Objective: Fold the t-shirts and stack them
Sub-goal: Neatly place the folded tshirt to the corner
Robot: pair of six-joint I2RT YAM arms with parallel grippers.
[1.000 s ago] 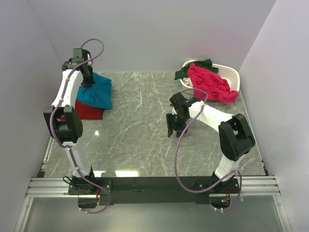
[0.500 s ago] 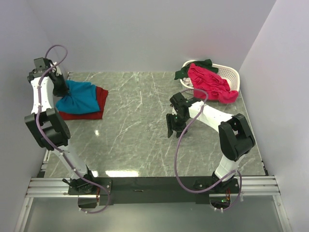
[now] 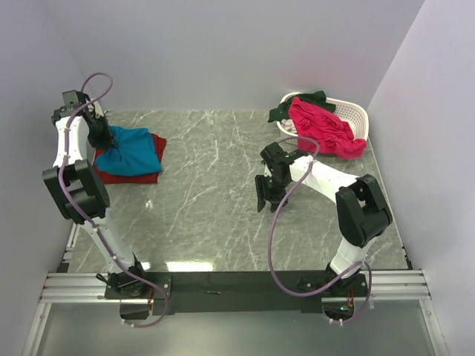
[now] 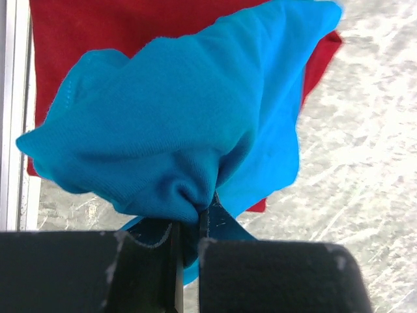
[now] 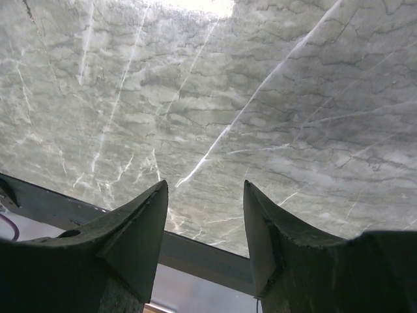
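Closest to the bases, the right gripper (image 3: 261,199) hangs over bare marble table (image 3: 208,222), just on the 3 o'clock side of centre. Its jaws are about half open with nothing between them; its wrist view shows stone and the table's dark edge below. Move out to 10 o'clock and here's the action: the left gripper (image 4: 189,227) is pinched almost closed on a bunched corner of the teal-blue t-shirt (image 4: 176,111). The cloth gathers into a tight knot right at the jaws. From that pinch the teal shirt drapes away toward 3 o'clock in the overhead view and lies over the dark red t-shirt (image 3: 130,176), which is flat on the table. Red shows along the near edge and at the 3 o'clock end. The red shirt's long axis looks to run 9 to 3, and the teal one sits rumpled and skewed on it, not squared up. So the coming move likely turns on releasing the pinched corner so teal settles on red. The left arm is right on top of this pile; the right arm is well apart from it. Farthest off, at 2 o'clock, the white basket (image 3: 359,117) holds the bright pink t-shirt (image 3: 324,127), spilling over its rim. The dark green t-shirt (image 3: 288,111) lies at its far-left lip, nearer the right arm.
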